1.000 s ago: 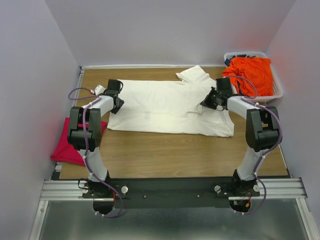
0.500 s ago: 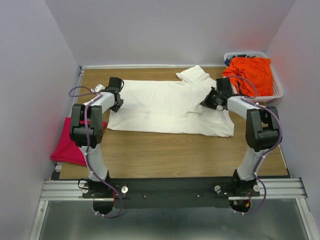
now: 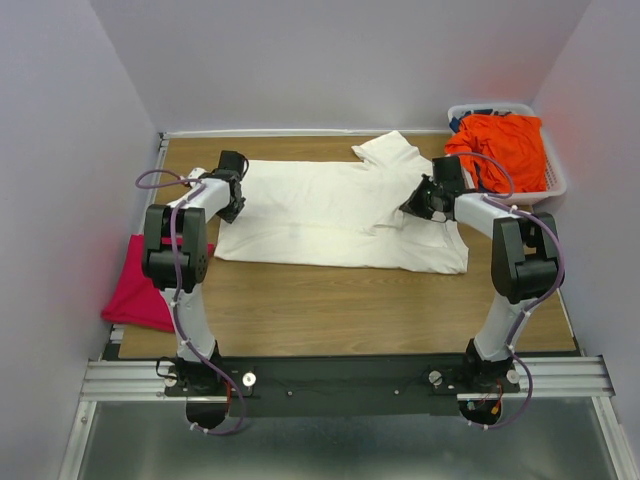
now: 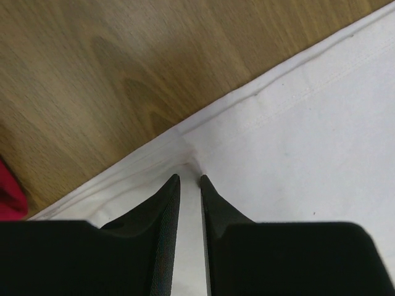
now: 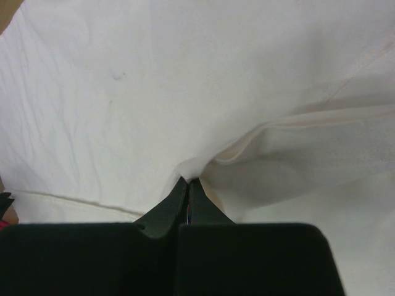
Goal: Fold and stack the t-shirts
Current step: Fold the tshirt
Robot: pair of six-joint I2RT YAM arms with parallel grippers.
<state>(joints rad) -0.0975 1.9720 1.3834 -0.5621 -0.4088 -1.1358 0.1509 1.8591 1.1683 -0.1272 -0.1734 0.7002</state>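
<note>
Left tool (image 4: 187, 179) nearly closed; it and right tool (image 5: 187, 180) pinch cream-white shirt (image 3: 320, 205) lying crosswise, hem left.

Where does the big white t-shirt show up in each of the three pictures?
Top external: the large cream-white cloth t-shirt is spread across the far middle of the brown wooden table.
Left wrist: the shirt fills the right and lower part, hem diagonal.
Right wrist: the shirt fills almost the whole picture.
Shared landmark: the table's wood, large at upper left in the left wrist view, a corner sliver in the right wrist view.
</note>
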